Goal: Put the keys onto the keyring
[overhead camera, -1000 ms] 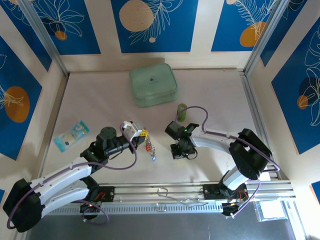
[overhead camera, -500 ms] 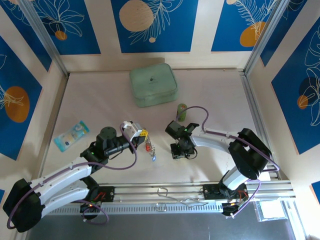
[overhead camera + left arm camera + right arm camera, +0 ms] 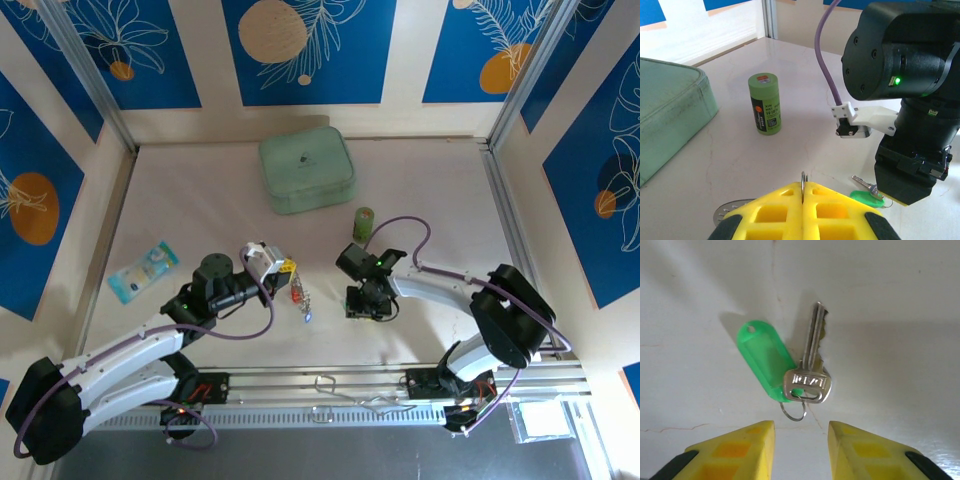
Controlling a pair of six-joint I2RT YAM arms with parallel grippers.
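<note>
1. Where the table (image 3: 200,210) runs toward 12 o'clock in the top view, a mint-green case (image 3: 307,172) lies flat.
2. The left gripper (image 3: 803,190), at 7 o'clock from the case, is pinched tight on the keyring (image 3: 803,177). A red key (image 3: 297,291) and a blue key (image 3: 308,316) sit at its 5 o'clock.
3. The right gripper (image 3: 801,440) is narrowly parted and holds nothing.
4. A green cylinder (image 3: 364,222) stands upright at 12 o'clock from the right gripper.
5. The green key (image 3: 765,362) lies on the table at 12 o'clock from the right fingers (image 3: 740,445).
</note>
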